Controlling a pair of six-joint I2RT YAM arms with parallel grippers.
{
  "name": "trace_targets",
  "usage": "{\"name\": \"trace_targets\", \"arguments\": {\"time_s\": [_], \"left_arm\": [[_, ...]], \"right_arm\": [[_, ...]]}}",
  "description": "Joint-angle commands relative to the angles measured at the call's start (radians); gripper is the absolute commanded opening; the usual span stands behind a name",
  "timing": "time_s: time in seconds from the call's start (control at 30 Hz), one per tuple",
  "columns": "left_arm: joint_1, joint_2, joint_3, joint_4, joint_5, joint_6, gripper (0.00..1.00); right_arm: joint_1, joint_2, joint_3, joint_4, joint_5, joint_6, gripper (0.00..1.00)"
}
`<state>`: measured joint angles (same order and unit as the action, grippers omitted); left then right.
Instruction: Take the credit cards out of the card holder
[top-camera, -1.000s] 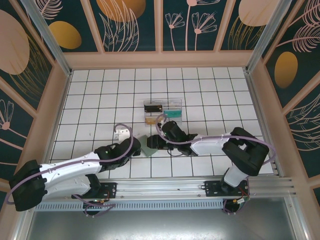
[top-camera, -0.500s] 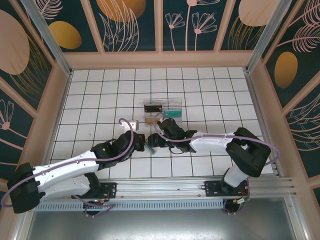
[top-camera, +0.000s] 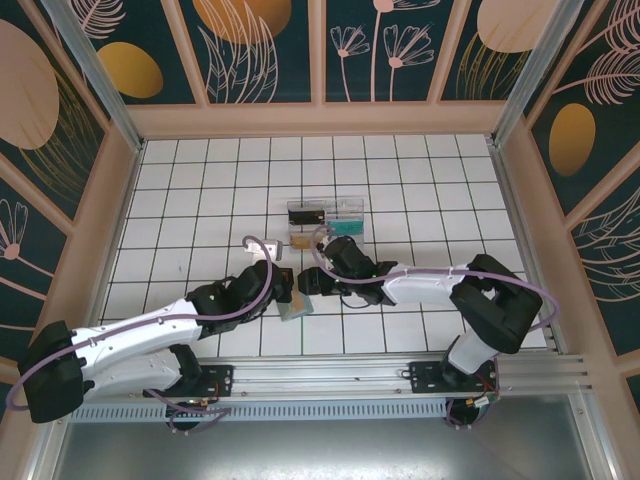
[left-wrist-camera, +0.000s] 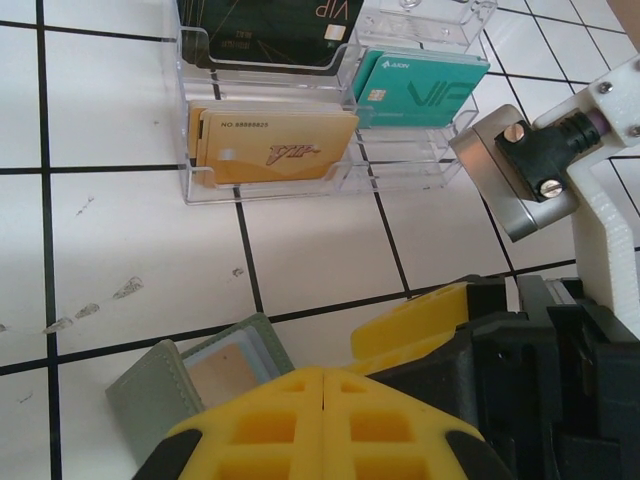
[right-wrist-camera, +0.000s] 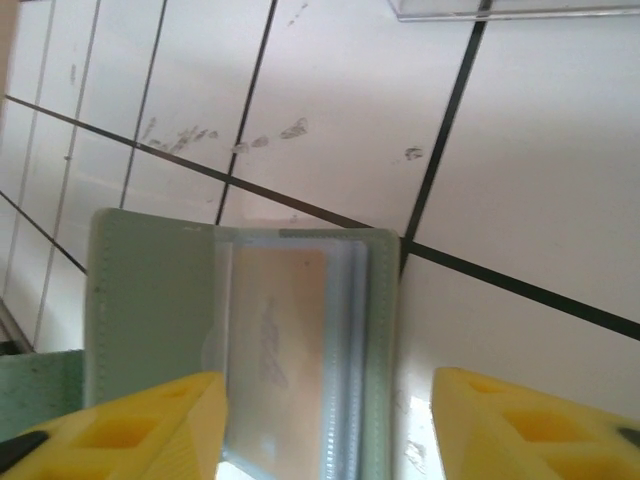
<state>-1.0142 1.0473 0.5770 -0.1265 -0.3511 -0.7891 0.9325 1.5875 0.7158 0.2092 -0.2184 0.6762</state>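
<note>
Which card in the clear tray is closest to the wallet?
The gold card, in the tray's front slot; the black card and teal card sit farther back.

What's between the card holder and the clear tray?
Just bare white tile with grout lines, in the left wrist view, between card holder and clear tray.

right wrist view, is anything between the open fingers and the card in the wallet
Nothing visible does. The wallet lies open with its card showing, and the right gripper is open around it, one finger on each side.
</note>
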Motion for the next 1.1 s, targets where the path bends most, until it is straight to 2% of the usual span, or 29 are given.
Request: {"name": "trace_targets", "arguments": {"time_s": [0.0, 0.1, 0.27, 0.67, 0.7, 0.77, 0.8, 0.93, 1.07], "left_arm": [[0.003, -0.012, -0.008, 0.001, -0.020, -0.001, 0.00], [0.003, -0.013, -0.020, -0.003, -0.026, -0.010, 0.00], [0.004, -0.010, -0.031, 0.005, -0.023, -0.018, 0.00], [0.004, -0.001, -0.057, 0.039, -0.003, -0.035, 0.00], [0.004, -0.001, -0.058, 0.040, -0.003, -0.035, 0.00], [0.003, -0.003, -0.059, 0.041, -0.006, -0.036, 0.00], [0.003, -0.004, -0.062, 0.039, -0.007, -0.038, 0.00], [0.003, -0.016, -0.068, 0.033, -0.019, -0.039, 0.00], [0.003, -0.036, -0.072, 0.005, -0.065, -0.048, 0.00]], "right_arm": [[-0.016, 0.043, -0.019, 0.044, -0.038, 0.037, 0.46], [-0.025, 0.073, -0.036, 0.070, -0.060, 0.058, 0.37], [-0.026, 0.127, -0.042, 0.102, -0.104, 0.068, 0.29], [-0.027, 0.188, -0.058, 0.223, -0.217, 0.105, 0.19], [-0.027, 0.187, -0.058, 0.223, -0.220, 0.106, 0.16], [-0.029, 0.186, -0.059, 0.226, -0.222, 0.105, 0.02], [-0.030, 0.182, -0.062, 0.228, -0.222, 0.106, 0.00], [-0.044, 0.122, -0.097, 0.243, -0.216, 0.113, 0.00], [-0.077, -0.006, -0.149, 0.218, -0.187, 0.116, 0.00]]}}
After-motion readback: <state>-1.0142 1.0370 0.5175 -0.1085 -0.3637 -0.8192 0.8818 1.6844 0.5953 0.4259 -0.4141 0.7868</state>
